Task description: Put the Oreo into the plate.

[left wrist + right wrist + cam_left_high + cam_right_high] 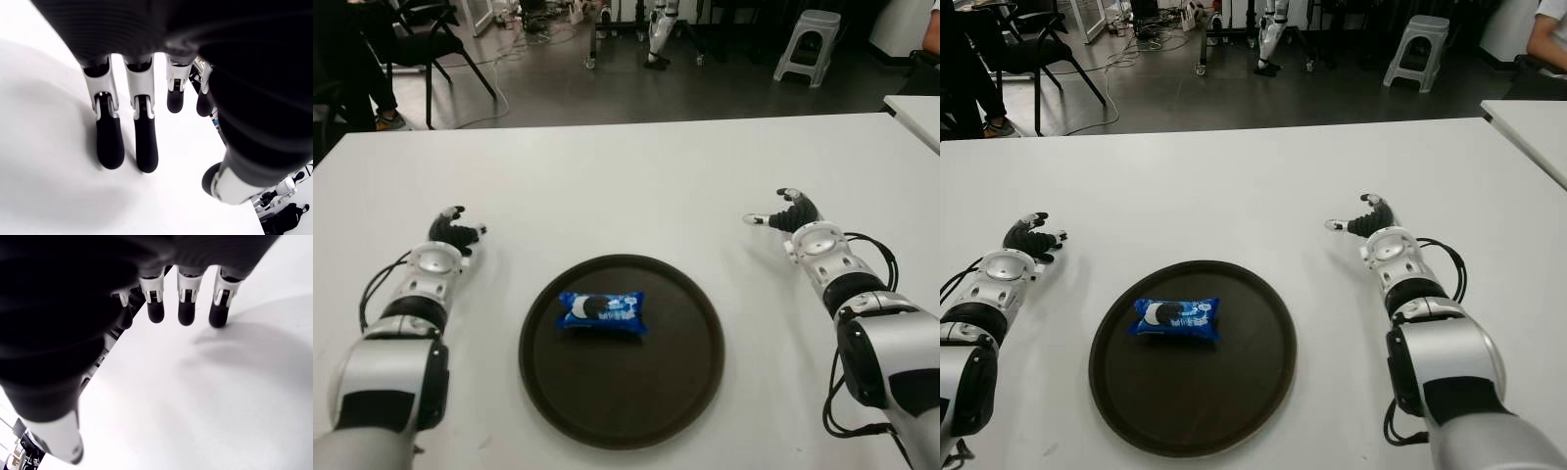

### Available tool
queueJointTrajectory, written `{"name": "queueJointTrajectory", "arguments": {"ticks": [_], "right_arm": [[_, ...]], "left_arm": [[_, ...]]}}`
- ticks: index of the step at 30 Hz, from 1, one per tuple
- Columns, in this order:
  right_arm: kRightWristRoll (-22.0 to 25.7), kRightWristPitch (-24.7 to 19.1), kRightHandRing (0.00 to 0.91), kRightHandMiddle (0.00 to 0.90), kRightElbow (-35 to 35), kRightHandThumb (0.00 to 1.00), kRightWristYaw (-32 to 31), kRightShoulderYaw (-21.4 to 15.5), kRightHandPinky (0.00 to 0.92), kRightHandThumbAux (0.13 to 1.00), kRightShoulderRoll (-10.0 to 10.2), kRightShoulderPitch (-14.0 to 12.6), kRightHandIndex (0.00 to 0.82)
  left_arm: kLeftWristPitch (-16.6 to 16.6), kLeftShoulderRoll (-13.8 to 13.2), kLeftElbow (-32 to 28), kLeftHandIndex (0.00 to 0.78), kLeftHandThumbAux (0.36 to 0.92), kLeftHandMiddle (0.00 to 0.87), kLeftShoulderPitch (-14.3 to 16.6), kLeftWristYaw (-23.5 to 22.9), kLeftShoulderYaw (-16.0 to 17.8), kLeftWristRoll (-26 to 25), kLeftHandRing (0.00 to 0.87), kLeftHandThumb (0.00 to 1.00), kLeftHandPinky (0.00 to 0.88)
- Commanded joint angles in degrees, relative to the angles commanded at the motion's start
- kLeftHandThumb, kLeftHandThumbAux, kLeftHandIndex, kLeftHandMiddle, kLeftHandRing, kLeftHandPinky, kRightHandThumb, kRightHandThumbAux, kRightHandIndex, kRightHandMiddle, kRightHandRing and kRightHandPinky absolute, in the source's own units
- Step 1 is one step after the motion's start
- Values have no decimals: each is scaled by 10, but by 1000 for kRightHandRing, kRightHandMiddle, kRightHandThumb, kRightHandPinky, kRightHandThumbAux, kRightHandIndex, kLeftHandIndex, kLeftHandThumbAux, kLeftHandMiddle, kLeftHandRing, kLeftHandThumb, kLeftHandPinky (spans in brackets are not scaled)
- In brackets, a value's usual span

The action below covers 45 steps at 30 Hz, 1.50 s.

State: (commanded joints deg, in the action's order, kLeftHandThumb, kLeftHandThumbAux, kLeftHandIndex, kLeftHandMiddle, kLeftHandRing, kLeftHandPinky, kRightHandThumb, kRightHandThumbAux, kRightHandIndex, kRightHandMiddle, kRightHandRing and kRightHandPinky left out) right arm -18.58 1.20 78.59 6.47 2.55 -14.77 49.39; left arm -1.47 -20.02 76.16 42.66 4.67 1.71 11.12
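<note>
A blue Oreo packet (601, 312) lies inside the round dark brown plate (666, 392), a little left of its middle. My left hand (453, 232) shows on the white table to the left of the plate, fingers (109, 142) stretched out and holding nothing. On the plate's right, farther back, my right hand (785, 212) is likewise open, its fingers (186, 313) extended over bare table. Neither hand touches the packet or the plate.
The white table (626, 186) spreads around the plate. A second white table corner (915, 113) stands at the far right. Beyond the table's far edge are a black chair (426, 39), a grey stool (808, 44) and floor cables.
</note>
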Motion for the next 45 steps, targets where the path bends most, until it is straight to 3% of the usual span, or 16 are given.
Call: {"name": "queueJointTrajectory", "arguments": {"ticks": [4,7,10,11,12,15,17,28,33,45], "right_arm": [[0,0,268,218,0,142,-1,-1,367,811,0,-1,172],[0,-1,448,380,0,172,-2,-3,522,831,1,-2,202],[0,-2,520,448,0,179,-4,-5,576,846,1,-1,212],[1,-2,566,496,0,357,-5,-6,616,808,1,-1,282],[3,0,596,527,-1,471,-7,-7,642,784,1,-2,326],[5,3,643,591,-1,614,-11,-11,662,753,0,-2,386],[5,3,663,616,-1,649,-12,-11,676,746,0,-1,402],[-2,-3,713,685,-1,684,-16,-5,705,739,1,3,422],[1,-5,721,701,-1,684,-13,-8,713,739,3,4,423],[6,0,728,710,-1,682,-22,-13,714,740,2,2,423]], "left_arm": [[1,1,0,92,745,111,-2,3,-3,2,144,193,192],[0,1,0,95,738,123,-2,4,-3,0,153,189,199],[-4,1,-1,97,737,126,-3,5,-1,-2,157,183,206],[-5,1,-1,101,740,130,-3,5,0,-3,161,180,211],[-6,2,-1,104,743,132,-4,5,1,-4,163,180,214],[-4,2,-1,111,751,134,-3,4,2,-5,164,178,215],[-2,3,0,108,756,128,-1,3,2,-5,161,180,213],[-3,1,0,89,770,111,-1,-3,6,-8,147,178,207],[-8,0,1,104,772,106,-2,-6,13,-13,140,214,196],[-7,0,0,116,752,105,-1,-4,9,-6,145,189,212]]}}
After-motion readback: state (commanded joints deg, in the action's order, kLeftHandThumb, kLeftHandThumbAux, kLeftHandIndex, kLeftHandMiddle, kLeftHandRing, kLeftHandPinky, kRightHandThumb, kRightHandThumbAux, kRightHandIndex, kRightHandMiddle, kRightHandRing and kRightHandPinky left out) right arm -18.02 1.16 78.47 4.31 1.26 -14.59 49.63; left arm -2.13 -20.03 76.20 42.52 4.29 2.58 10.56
